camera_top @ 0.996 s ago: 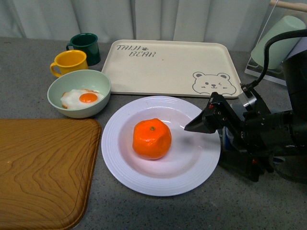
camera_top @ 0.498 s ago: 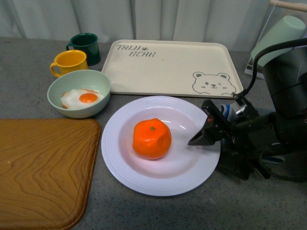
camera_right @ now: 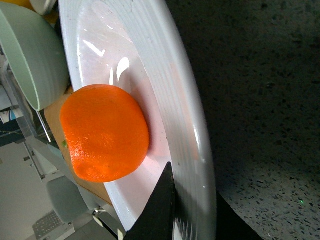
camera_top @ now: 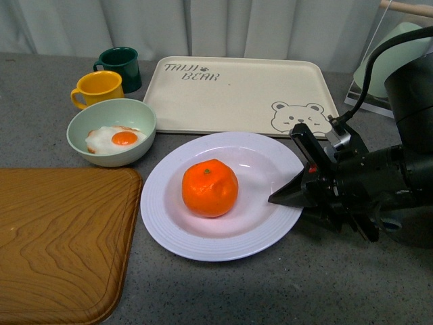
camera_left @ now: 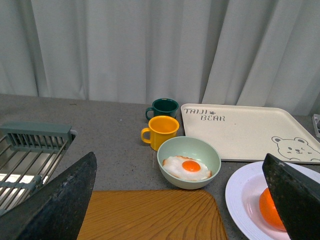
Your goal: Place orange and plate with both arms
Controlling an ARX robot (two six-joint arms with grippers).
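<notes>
Orange sits at frame centre on the plate, which is on the table. Right hand pinches the plate's right rim. Left hand is spread, holding nothing. Judged: orange loaded; moving the plate to its final spot remains.

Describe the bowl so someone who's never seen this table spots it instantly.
Find the big beige bear tray at the back of the table; off its near left corner, between the yellow mug and the wooden board, sits the bowl. It is pale green and holds a fried egg, unlike the white plate beside it with the orange.
</notes>
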